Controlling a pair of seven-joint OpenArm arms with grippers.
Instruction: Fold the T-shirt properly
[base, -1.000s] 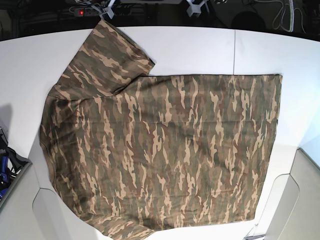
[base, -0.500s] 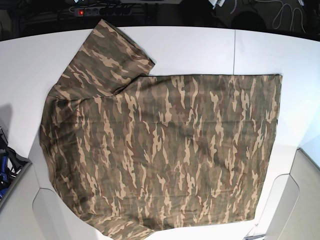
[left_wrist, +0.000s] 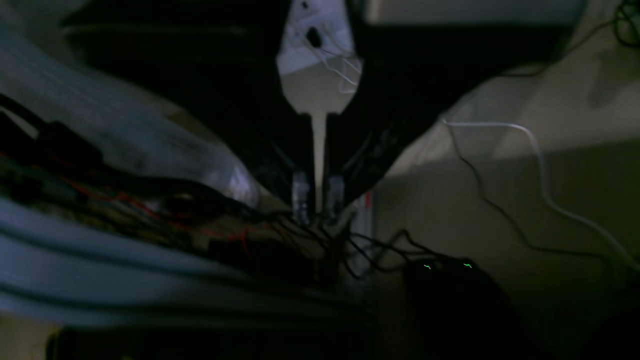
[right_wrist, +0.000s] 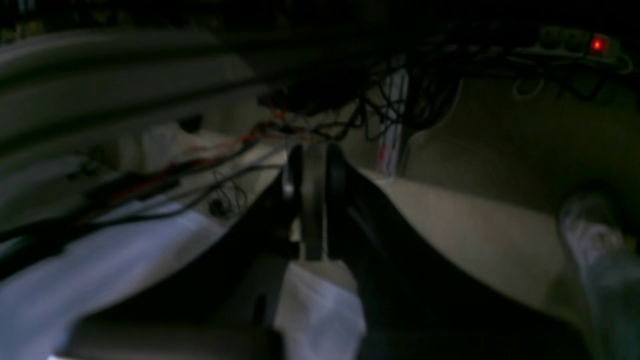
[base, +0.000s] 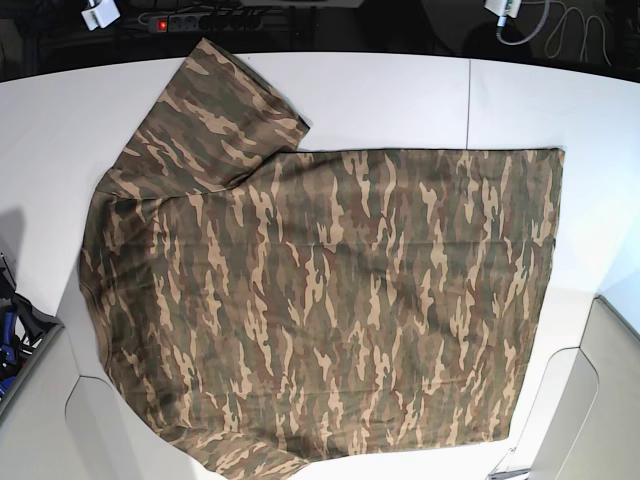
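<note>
Only the base view shows the T-shirt (base: 320, 300) — spread flat across the white tabletop (base: 400, 100), one sleeve toward 11 o'clock. Wrist views alone show the left pincer (left_wrist: 317, 200) and right pincer (right_wrist: 312, 170), both closed, empty, over dim cables (left_wrist: 500, 210).

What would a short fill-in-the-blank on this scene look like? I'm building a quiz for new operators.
1. The T-shirt lies spread flat on a ____ table.
2. Its print is ____.
3. The power strip beyond the table shows a ____ light.
4. The left hand holds ____.

Missing words: white; camouflage; red; nothing
</note>
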